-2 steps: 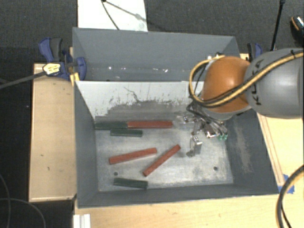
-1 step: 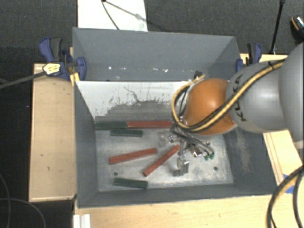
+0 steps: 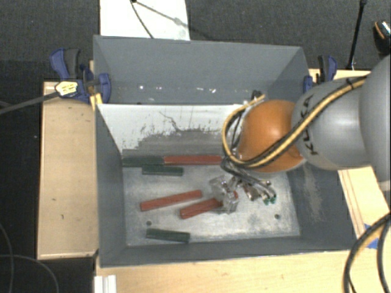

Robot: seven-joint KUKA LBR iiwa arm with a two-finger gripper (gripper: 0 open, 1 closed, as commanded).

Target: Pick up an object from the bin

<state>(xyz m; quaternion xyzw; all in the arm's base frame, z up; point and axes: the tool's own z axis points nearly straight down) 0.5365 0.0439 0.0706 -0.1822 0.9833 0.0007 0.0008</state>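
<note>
My gripper (image 3: 230,200) is low over the bin floor, right of the middle, under the orange cover. Its fingertips sit at the right end of a short red-brown bar (image 3: 198,209) that lies slanted on the floor. A longer red-brown bar (image 3: 170,201) lies just left of it, also slanted. A small metal piece with green tips (image 3: 264,194) is part of the gripper, on its right side.
Along the back of the floor lie a long red-brown bar (image 3: 191,160) and two dark green bars (image 3: 162,171) (image 3: 142,162). Another dark green bar (image 3: 167,235) rests near the front wall. The arm covers the bin's right rear part.
</note>
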